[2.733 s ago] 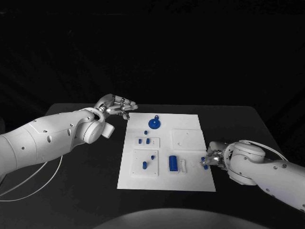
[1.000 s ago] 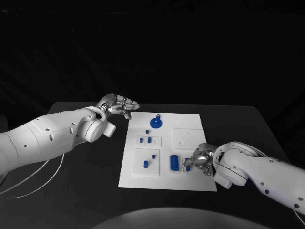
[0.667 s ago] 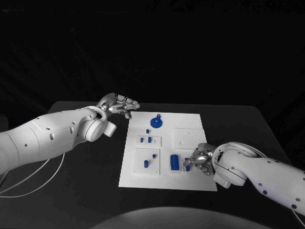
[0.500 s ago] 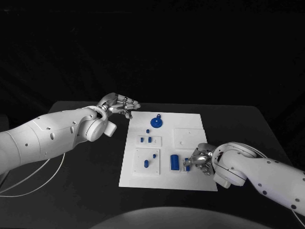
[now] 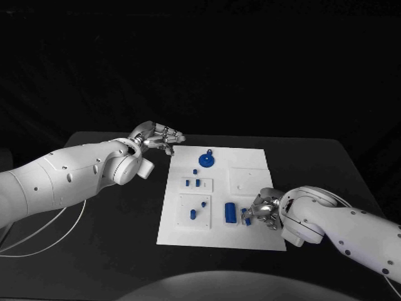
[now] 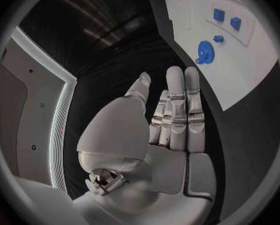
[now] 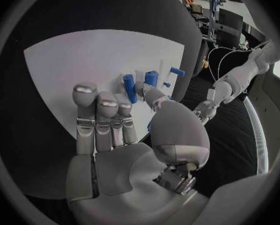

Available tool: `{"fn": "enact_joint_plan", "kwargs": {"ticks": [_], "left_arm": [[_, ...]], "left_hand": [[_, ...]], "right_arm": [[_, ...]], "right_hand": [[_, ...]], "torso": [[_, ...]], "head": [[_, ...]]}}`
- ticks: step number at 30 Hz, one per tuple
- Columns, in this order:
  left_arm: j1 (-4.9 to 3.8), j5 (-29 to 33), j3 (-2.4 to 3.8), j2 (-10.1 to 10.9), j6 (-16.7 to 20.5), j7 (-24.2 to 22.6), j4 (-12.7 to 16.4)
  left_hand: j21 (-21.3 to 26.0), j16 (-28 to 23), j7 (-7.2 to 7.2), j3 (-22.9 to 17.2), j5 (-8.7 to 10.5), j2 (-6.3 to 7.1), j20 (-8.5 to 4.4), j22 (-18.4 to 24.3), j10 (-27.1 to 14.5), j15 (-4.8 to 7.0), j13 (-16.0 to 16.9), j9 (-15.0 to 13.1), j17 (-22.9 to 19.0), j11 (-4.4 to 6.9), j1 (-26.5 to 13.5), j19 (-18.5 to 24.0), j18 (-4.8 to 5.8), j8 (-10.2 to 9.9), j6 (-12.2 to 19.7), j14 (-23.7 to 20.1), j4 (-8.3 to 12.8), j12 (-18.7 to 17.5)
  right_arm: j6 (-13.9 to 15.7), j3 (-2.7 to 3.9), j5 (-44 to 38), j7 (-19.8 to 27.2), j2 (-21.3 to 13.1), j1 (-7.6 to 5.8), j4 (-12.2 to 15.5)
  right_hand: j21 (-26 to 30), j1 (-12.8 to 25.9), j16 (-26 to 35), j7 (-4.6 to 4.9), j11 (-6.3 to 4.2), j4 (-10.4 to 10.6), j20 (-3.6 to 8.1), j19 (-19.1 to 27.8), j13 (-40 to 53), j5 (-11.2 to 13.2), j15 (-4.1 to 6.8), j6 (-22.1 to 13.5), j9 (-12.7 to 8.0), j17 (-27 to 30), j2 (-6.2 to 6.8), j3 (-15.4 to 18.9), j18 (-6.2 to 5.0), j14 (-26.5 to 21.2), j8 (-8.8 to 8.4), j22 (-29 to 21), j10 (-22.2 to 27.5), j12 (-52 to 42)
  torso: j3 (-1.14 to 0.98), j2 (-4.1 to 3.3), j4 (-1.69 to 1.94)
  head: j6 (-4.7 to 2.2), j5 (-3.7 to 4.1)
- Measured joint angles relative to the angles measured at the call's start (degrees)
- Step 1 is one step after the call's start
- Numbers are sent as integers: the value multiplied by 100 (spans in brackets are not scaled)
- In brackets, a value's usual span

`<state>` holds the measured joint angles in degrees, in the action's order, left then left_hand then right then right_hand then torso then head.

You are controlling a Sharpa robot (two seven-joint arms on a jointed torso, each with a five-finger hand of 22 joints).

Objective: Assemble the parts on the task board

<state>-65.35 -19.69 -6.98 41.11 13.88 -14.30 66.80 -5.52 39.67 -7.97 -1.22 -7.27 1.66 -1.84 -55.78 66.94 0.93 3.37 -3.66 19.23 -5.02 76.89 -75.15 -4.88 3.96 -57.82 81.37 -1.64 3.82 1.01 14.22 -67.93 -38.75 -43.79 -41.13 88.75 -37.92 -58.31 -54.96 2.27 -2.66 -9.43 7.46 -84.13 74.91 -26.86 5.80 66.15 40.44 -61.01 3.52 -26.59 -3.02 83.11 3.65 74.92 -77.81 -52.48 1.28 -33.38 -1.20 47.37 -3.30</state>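
Task board (image 5: 220, 238) serves as the landmark: a white plate lying flat on the black desk (image 5: 110, 244), its near edge bare. Right robot hand (image 5: 262, 211) sits at the board's near right part, fingers over a small blue part (image 5: 247, 219); the right wrist view shows a blue piece by the thumb tip, but whether it is pinched or only touched I cannot tell. Just left of that hand a blue block (image 5: 229, 212) stands in its recess, and further left two small blue pegs (image 5: 193, 214) sit in a raised square panel. Beyond these, a smaller panel holds a pair of blue pieces (image 5: 192, 184), and at the board's far end lies a round blue gear (image 5: 205, 162). Left robot hand (image 5: 158, 137) hovers off the board's far left corner, fingers straight and apart, holding nothing. Judgement: assembly is partway, with several parts seated and the near-right piece in work; a right-hand panel looks unfilled. Recess shapes are too small to read.
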Motion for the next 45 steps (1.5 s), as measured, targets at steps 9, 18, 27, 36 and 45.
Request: {"fn": "enact_joint_plan", "kwargs": {"ticks": [9, 18, 27, 36, 45], "left_arm": [[0, 0, 0, 3, -4, 4, 1], [0, 0, 0, 5, -7, 11, 2], [0, 0, 0, 5, -13, 20, 0], [0, 0, 0, 8, -16, 26, -1], [0, 0, 0, 12, -17, 31, -3]], "left_hand": [[0, 0, 0, 0, 0, 0, 0, 0, 0, 0, 0, 0, 0, 0, 0, 0, 0, 0, 0, 0, 0, 0], [0, 0, 0, 0, 0, 0, 0, -1, 0, 0, 0, 0, 0, 0, 0, 0, 0, 0, 0, 0, 0, 0], [0, 0, 0, 0, 0, 0, 0, -1, 0, 0, 0, 0, 0, 0, 0, 0, 0, 0, 0, 0, 0, 0], [0, 0, 0, 0, 0, 0, 0, -1, 0, 0, 0, 0, 0, 0, 0, 0, 0, 0, 0, 0, 0, 0], [0, 0, 0, 0, 0, 0, 0, -1, 0, 0, 0, 0, 0, 0, 0, 0, 0, 0, 0, 0, 0, 0]], "right_arm": [[-14, 0, 1, 5, 10, -6, -18], [-5, -3, 32, 11, 15, -6, -51], [-2, -16, 95, 7, 12, 8, -70], [5, -17, 136, 6, 6, 9, -57], [9, -20, 165, 19, -34, 12, 7]], "right_hand": [[24, -37, 0, -77, -1, -29, 0, 0, 0, 771, -1, 9, -49, 0, -37, 3, 0, 0, 32, -22, -1, 0], [24, -70, 22, -128, -44, 387, 0, 0, 0, 2132, 24, 59, -373, 5, 2, -32, -1, 43, 13, -67, -46, 0], [24, -81, 22, -115, -63, 708, 0, 0, 0, 2354, 24, 90, -489, 5, 207, 74, -1, 43, 12, -104, -65, 0], [23, 39, 43, -120, -63, 1094, 0, 0, 0, 2374, 24, 136, -510, -15, 421, 214, -1, 43, 12, -117, -65, 0], [23, 85, 43, -128, -63, 1403, 0, 0, 0, 2374, 24, 224, -470, -37, 464, 470, -1, 43, 11, -128, -65, 0]], "torso": [[-2, 0, -2], [-3, 0, -2], [-3, 0, -3], [-3, -1, -2], [-3, -1, -3]], "head": [[10, -3], [7, 0], [12, 0], [12, 9], [13, 8]]}}
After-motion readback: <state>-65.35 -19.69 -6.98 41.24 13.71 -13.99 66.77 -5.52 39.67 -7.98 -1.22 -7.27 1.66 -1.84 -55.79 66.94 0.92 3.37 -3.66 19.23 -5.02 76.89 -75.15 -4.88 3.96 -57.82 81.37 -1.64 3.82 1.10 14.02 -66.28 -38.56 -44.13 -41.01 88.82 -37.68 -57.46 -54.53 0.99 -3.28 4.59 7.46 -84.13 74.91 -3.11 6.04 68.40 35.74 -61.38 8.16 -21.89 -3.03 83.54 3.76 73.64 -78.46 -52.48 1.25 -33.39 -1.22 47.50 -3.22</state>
